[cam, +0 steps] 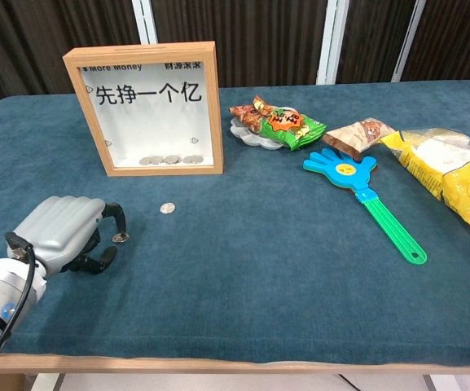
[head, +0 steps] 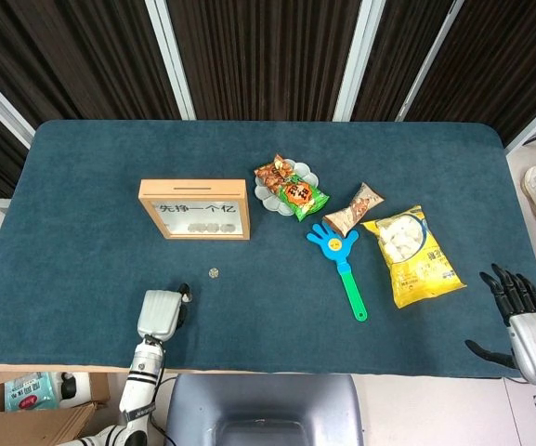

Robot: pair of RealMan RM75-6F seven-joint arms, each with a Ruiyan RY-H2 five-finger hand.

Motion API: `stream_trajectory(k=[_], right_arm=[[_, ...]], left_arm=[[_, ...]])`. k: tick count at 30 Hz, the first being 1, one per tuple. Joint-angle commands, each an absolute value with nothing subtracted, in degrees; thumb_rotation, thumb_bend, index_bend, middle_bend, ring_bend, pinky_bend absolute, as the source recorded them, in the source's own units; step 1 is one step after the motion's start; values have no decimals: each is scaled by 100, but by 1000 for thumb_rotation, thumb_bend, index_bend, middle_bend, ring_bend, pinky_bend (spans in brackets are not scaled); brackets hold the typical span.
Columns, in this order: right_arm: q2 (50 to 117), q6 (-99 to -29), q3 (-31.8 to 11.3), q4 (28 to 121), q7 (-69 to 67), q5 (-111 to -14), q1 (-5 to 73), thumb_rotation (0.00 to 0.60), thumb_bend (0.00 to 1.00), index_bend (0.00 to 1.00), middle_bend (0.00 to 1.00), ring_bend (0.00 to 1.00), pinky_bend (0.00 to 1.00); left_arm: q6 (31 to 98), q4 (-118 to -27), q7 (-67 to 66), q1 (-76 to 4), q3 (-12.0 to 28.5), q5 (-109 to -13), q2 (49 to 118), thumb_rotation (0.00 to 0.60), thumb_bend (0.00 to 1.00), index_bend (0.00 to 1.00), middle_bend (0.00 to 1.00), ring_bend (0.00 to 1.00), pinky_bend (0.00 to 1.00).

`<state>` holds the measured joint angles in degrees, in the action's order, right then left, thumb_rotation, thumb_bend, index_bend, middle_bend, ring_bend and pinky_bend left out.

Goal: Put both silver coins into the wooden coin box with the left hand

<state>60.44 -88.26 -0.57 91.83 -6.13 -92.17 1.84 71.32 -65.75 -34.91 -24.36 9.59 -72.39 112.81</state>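
1. The left hand (cam: 62, 234) sits low at the lower left of the chest view, fingers (cam: 114, 220) curled, one fingertip touching a silver coin (cam: 120, 238).
2. The second silver coin (cam: 167, 208) lies flat on the bench (cam: 243, 269), up and right of that hand — between it and the wooden coin box (cam: 147, 108).
3. The box stands upright at upper left; its slot is on the top edge.
4. The right hand (head: 526, 321), fingers spread and holding nothing, rests far off at lower right.

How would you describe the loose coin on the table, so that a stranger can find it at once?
Start at the wooden coin box standing at the left of the table. Just in front of its lower right part, a small silver coin lies flat on the blue cloth, apart from everything. Unlike the coins inside the box and the one the left hand touches, nothing touches it.
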Motion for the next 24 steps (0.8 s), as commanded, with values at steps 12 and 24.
stream_trajectory(k=[12,24], right_arm=[[6050,-8822,-60,9187,-600,-9212,187,600,154,0,0,0,0],[6051,-8807,-57,9194,-578,-9215,193,600,154,0,0,0,0]], left_arm=[[7169,-6228,-3200,-2508,1000,-7245,11421,600,357,484,1000,1000,1000],[7294,-6033,-2772,-2545,1021,-7380,11490,600,356,502,1000,1000,1000]])
